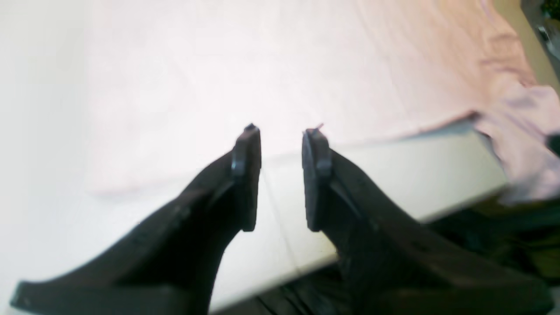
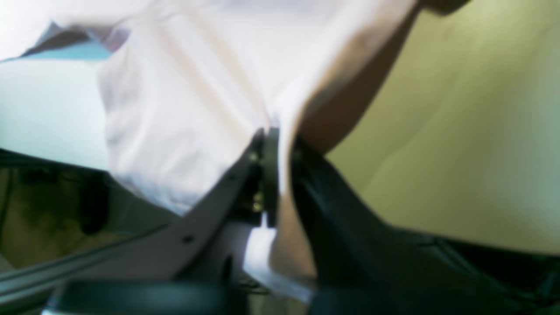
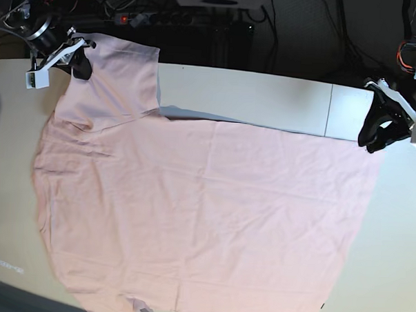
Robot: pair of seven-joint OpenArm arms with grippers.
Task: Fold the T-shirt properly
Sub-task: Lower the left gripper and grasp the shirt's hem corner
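The pale pink T-shirt (image 3: 205, 211) lies spread flat over most of the table, plain side up, with no lettering showing. At the far left corner one sleeve (image 3: 122, 76) is lifted, and my right gripper (image 3: 79, 64) holds its edge. In the right wrist view that gripper (image 2: 275, 144) is shut on a fold of the cloth (image 2: 183, 87). My left gripper (image 3: 376, 139) hovers at the shirt's far right corner. The left wrist view shows it (image 1: 282, 140) open with nothing between the fingers, well above the cloth's edge (image 1: 262, 65).
The white table (image 3: 266, 96) shows bare along the far edge behind the shirt, and its edge (image 1: 415, 170) drops off close to my left gripper. A power strip and cables (image 3: 172, 16) lie on the dark floor beyond the table.
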